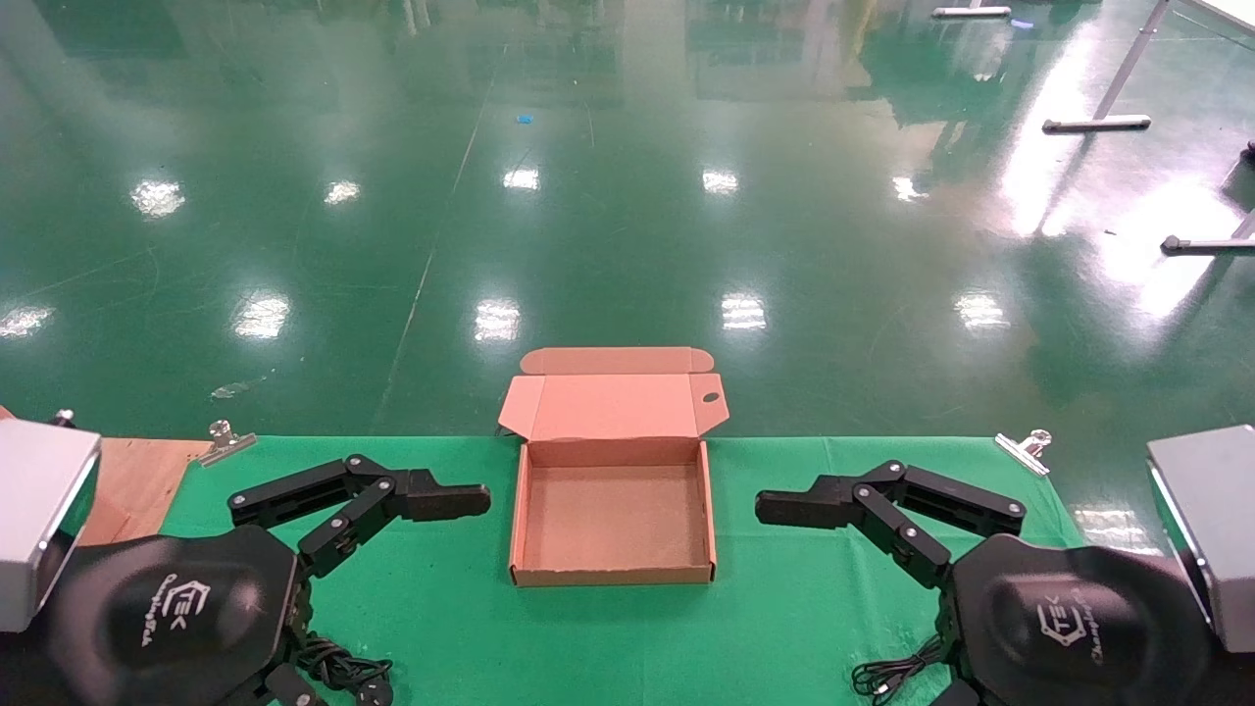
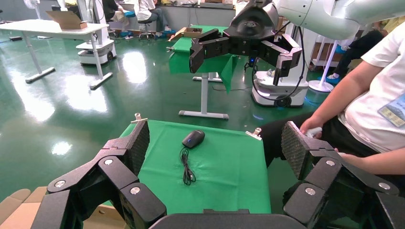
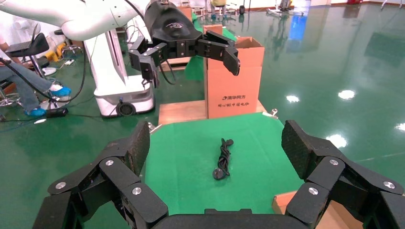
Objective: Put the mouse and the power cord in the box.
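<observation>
The box (image 1: 613,525) sits open and empty in the middle of the green-covered desk (image 1: 784,628), lid folded back away from the robot, with nothing yet packed; the left end effector (image 1: 422,495) hovers just to its left and the right end effector (image 1: 819,505) just to its right, both with fingers spread wide apart and holding nothing; the mouse (image 2: 193,139) lies on the cloth toward the robot's right side with its thin wire trailing loose beside it, and the power cord (image 3: 222,157) lies bundled on the robot's left side, its plug end nearest the box. The likeliest trouble, as I judge it, is the trailing wire: a grasp on the mouse body alone could leave the wire dragging over the box wall or hanging outside it; the cord bundle looks loosely gathered, so a pinch on one strand may let the rest uncoil and spill across the rim; both items lie near the desk's near edge, close under the arms in the head view, so a clumsy approach could nudge them off; the light box could also slide if bumped.
</observation>
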Controlling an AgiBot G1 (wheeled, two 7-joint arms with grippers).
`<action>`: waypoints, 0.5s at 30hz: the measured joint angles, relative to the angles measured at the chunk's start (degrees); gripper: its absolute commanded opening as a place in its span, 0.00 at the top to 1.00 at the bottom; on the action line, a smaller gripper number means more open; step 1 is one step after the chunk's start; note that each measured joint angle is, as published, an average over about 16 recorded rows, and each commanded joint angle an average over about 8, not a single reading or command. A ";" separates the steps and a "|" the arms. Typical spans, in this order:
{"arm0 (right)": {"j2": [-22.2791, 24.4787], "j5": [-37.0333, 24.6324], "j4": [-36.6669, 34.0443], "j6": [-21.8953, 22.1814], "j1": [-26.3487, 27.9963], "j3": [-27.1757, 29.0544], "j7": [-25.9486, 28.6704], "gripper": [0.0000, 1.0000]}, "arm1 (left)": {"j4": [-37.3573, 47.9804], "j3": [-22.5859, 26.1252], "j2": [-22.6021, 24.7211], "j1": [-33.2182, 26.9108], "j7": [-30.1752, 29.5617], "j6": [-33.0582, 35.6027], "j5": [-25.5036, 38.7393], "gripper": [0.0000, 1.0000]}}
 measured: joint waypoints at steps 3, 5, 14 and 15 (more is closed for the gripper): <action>0.00 0.00 0.00 0.00 0.00 0.00 0.00 0.00 | 0.00 0.00 0.00 0.00 0.00 0.00 0.00 0.00; 0.00 0.00 0.00 0.00 0.00 0.00 0.00 0.00 | 0.00 0.00 0.00 0.00 0.00 0.00 0.00 0.00; 0.00 0.00 0.00 0.00 0.00 0.00 0.00 0.00 | 0.00 0.00 0.00 0.00 0.00 0.00 0.00 0.00; 0.00 0.00 0.00 0.00 0.00 0.00 0.00 0.00 | 0.00 0.00 0.00 0.00 0.00 0.00 0.00 0.00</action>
